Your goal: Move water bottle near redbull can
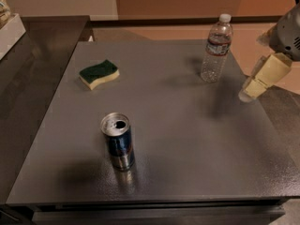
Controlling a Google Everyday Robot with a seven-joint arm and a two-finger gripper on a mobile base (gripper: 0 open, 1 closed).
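Note:
The water bottle (216, 49) is clear and ribbed, with a white cap and a dark label band. It stands upright at the far right of the grey table (187, 139). The redbull can (118, 141) is blue and silver with an open silver top. It stands upright near the front, left of centre, far from the bottle. My gripper (257, 81) hangs at the table's right edge, to the right of the bottle and a little nearer the front. It is apart from the bottle and holds nothing.
A green and yellow sponge (98, 73) lies at the far left of the table. A dark counter (28, 74) adjoins the table on the left, with a white box (9, 29) on it. A brown wall runs behind.

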